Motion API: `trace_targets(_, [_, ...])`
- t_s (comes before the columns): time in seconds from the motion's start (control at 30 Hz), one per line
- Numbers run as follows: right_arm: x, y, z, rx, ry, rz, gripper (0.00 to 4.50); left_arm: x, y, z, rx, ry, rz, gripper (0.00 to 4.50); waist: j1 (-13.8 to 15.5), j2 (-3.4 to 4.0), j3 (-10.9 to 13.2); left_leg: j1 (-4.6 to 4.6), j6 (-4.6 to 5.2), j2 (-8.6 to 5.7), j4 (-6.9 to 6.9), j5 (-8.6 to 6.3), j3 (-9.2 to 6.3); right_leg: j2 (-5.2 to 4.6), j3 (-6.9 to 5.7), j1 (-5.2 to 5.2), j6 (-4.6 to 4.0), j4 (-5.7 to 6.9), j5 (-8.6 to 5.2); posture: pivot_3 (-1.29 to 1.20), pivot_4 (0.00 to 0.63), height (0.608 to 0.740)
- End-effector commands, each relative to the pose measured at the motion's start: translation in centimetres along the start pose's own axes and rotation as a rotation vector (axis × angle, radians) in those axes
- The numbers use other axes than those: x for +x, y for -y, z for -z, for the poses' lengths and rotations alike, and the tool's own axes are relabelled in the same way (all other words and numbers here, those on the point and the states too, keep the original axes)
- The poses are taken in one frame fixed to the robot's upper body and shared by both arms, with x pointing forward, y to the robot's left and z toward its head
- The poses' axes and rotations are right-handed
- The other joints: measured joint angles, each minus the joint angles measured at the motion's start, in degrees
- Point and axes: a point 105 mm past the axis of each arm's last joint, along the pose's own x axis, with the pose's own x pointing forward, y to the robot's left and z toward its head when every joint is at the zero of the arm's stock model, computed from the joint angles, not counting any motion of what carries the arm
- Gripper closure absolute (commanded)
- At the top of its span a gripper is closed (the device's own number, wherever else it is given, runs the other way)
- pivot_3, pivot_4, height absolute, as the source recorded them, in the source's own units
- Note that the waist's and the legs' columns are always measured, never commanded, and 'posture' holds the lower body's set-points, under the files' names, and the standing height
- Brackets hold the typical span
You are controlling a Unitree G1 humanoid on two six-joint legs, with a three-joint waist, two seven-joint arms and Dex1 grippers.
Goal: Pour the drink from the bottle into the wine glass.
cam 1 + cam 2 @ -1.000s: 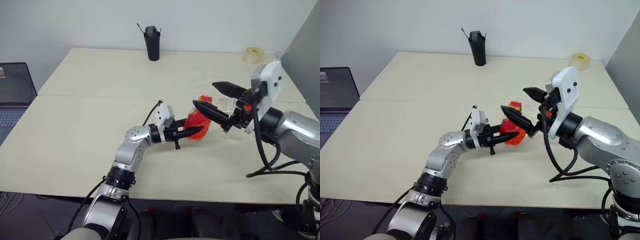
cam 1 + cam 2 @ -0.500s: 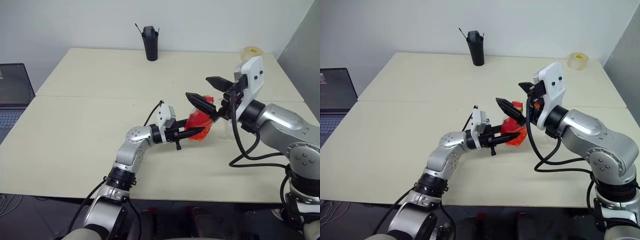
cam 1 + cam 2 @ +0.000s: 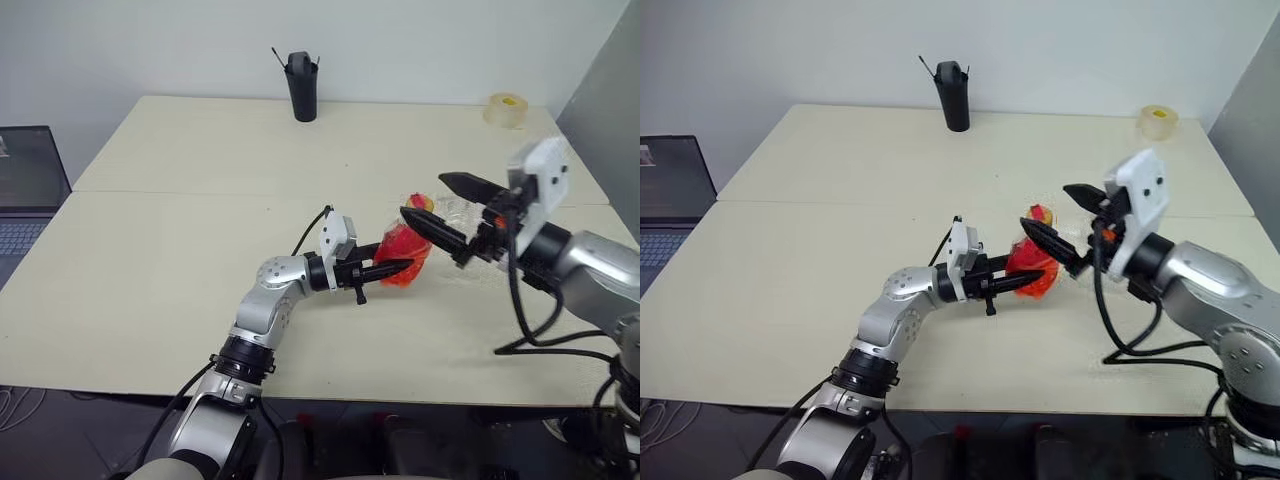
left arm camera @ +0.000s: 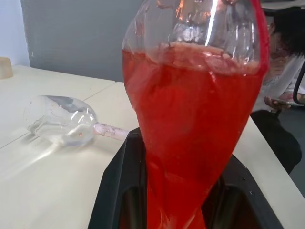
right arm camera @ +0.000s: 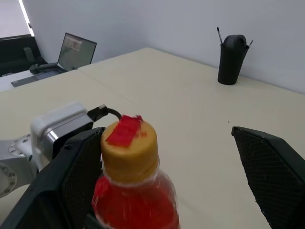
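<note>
The wine glass (image 4: 62, 119) lies on its side on the table (image 3: 180, 250), half hidden behind the right gripper (image 3: 452, 213) — fingers spread wide. The left gripper (image 3: 392, 268) clamps the capped bottle (image 3: 404, 243) of red drink (image 4: 190, 138) upright mid-table — glass just beyond

An office or lab room: plain cream rectangular tables (image 3: 180, 260), an open dark laptop (image 3: 28, 190) far beyond the left pincer (image 3: 385, 272), bare white wall (image 3: 400, 40).

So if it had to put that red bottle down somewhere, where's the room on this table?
Bare stretches: the table left of the left hand, and the far half between the black cup and the tape roll. It is crowded on the right, where the bottle, the right hand and the lying wine glass cluster.
</note>
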Motion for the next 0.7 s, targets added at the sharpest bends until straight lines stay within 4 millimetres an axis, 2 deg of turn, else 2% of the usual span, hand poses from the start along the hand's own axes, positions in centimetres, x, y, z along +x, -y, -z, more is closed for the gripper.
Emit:
trace_targets(0.03, [-2.4, 0.6, -0.2, -0.011, -0.023, 0.031, 0.0, 0.2, 0.2, -2.2, 0.062, 0.068, 0.028, 3.51, 0.1, -0.01, 0.0, -0.01, 0.0, 0.0, 0.0, 0.0, -0.01, 0.0, 0.0, 0.0, 0.0, -0.01, 0.0, 0.0, 0.15, 0.74])
trace_targets(0.13, [-2.9, 0.1, 0.2, -0.008, -0.056, -0.002, 0.0, 0.2, 0.1, -2.2, 0.064, 0.065, 0.029, 3.52, -0.1, 0.0, 0.0, 0.02, 0.0, -0.01, 0.0, 0.0, 0.06, 0.01, 0.02, 0.02, 0.0, -0.01, 0.0, 0.0, 0.15, 0.74])
trace_targets(0.23, [-2.4, -1.0, -0.5, -0.009, -0.034, -0.071, 0.0, 0.2, 0.1, -2.1, 0.065, 0.063, 0.03, 3.52, -0.2, 0.0, 0.0, 0.09, 0.01, -0.01, -0.01, 0.0, 0.07, 0.06, 0.05, 0.02, 0.0, 0.06, 0.0, 0.0, 0.15, 0.74])
trace_targets(0.33, [-0.9, -2.3, -1.6, -0.02, 0.022, -0.132, 0.0, 0.2, 0.0, -2.2, 0.069, 0.062, 0.026, 3.52, -0.1, 0.0, 0.0, 0.11, 0.0, -0.01, -0.01, 0.0, 0.08, 0.1, 0.06, 0.02, 0.0, 0.07, 0.0, 0.0, 0.15, 0.74])
trace_targets(0.43, [0.7, -2.4, -2.6, -0.03, 0.066, -0.124, 0.0, 0.1, 0.0, -2.2, 0.071, 0.062, 0.022, 3.52, -0.2, 0.0, 0.0, 0.14, 0.0, 0.0, 0.0, 0.0, 0.1, 0.08, 0.1, 0.03, 0.0, 0.06, 0.0, 0.0, 0.15, 0.74])
trace_targets(0.63, [2.6, -2.9, -2.7, -0.016, 0.087, -0.143, 0.0, 0.1, 0.1, -2.2, 0.07, 0.064, 0.02, 3.52, 0.0, 0.0, 0.0, 0.04, -0.02, 0.0, 0.0, 0.01, 0.03, 0.01, 0.01, 0.03, 0.0, -0.03, 0.0, 0.0, 0.15, 0.74])
trace_targets(0.7, [3.5, -2.5, -2.5, -0.002, 0.089, -0.12, 0.0, 0.2, 0.1, -2.2, 0.07, 0.065, 0.02, 3.52, 0.0, 0.0, 0.0, 0.04, -0.02, 0.01, 0.0, 0.01, 0.02, 0.0, 0.01, 0.03, 0.0, -0.03, 0.0, 0.0, 0.15, 0.74])
